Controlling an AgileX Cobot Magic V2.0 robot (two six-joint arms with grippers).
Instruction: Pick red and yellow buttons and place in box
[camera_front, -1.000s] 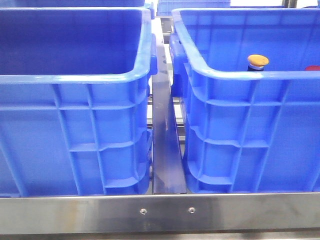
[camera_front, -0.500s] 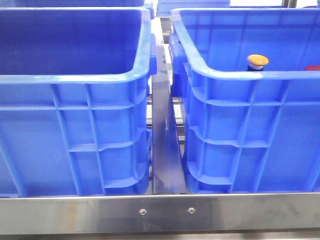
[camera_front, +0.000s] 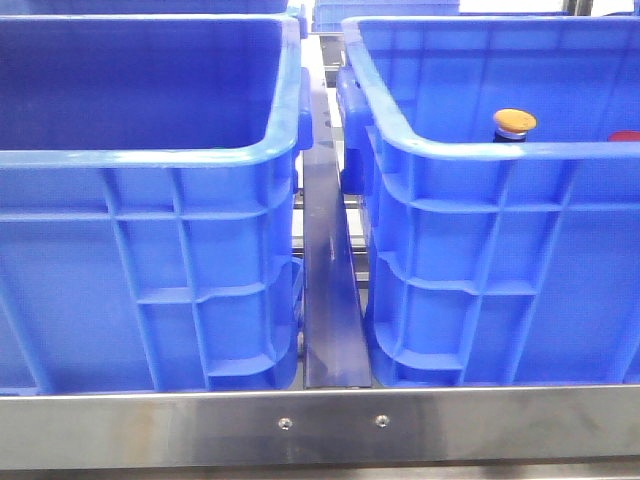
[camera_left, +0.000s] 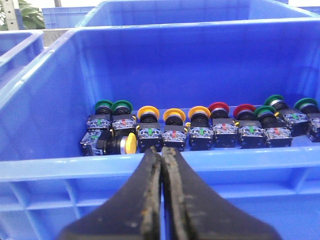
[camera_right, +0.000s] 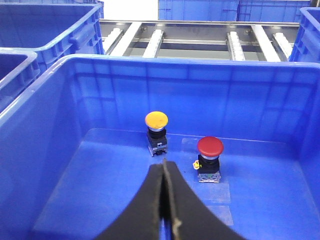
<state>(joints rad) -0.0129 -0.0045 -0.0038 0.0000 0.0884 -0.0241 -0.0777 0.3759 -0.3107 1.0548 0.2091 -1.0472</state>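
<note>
Plainly, no legible writing; buttons (camera_right: 156, 120) boxed.

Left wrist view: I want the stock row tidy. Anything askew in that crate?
Yes. One yellow-capped push button lies on its side in front of the row's green end, while the other buttons lie with their caps toward the back.

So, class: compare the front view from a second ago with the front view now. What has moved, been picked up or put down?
Nothing visibly changed. The two blue crates sit where they were, and the yellow button and the red button stay in the right crate. No hand shows in the front view.
</note>
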